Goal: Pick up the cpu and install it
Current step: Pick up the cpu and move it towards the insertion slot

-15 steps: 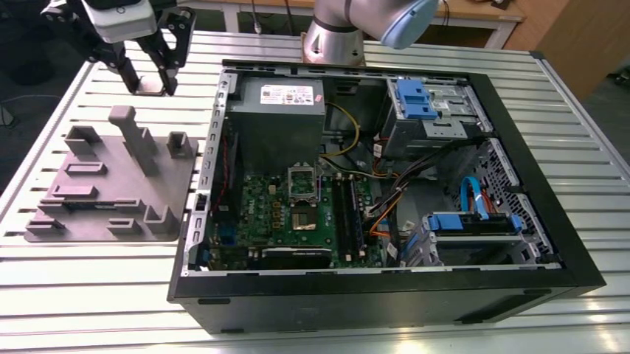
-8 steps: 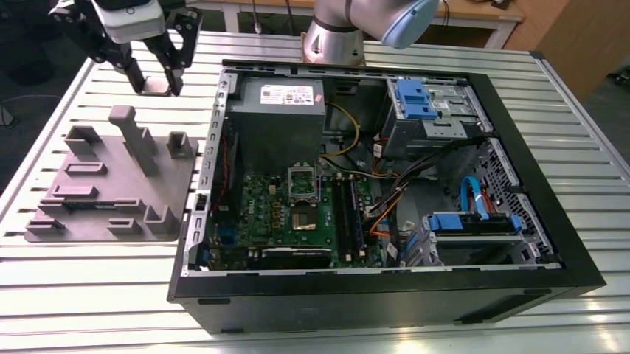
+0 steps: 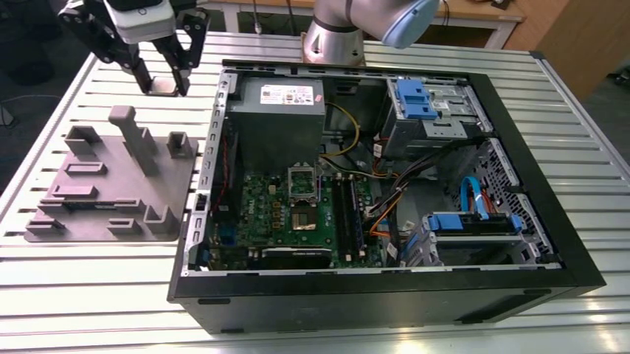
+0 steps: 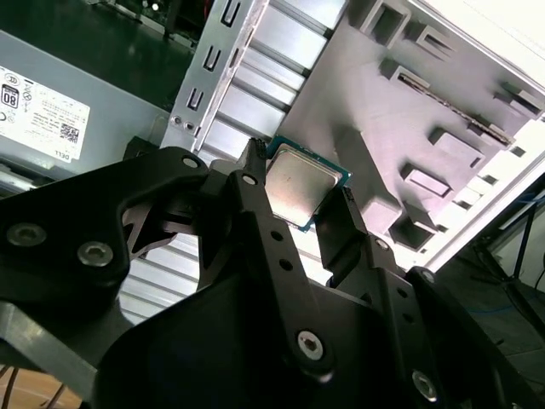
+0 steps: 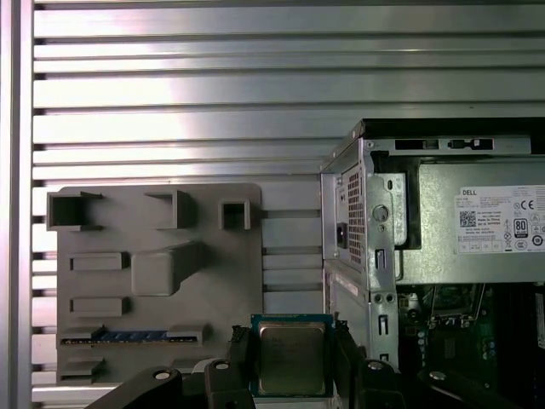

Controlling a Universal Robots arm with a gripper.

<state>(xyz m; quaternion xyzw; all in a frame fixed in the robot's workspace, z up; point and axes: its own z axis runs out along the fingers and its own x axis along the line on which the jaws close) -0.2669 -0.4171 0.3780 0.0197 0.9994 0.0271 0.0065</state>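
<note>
On a slatted aluminium table (image 3: 88, 295), with wooden furniture (image 3: 580, 44) behind it, lies an open black computer case (image 3: 394, 299). Inside, a grey power supply (image 3: 280, 110) adjoins the green motherboard (image 3: 265, 199), where the metal-framed socket (image 3: 301, 216) sits beside long black memory sticks (image 3: 341, 200). A grey fixture plate (image 3: 88, 192) with raised blocks lies just beside the case, on the exterior view's left. The black gripper (image 3: 164, 82) hangs near the plate's far end and the case corner. Its fingers (image 4: 255, 204) are clenched on the cpu (image 4: 298, 183), whose silver top faces the camera in the second wrist view, over the slats at the plate's edge.
</note>
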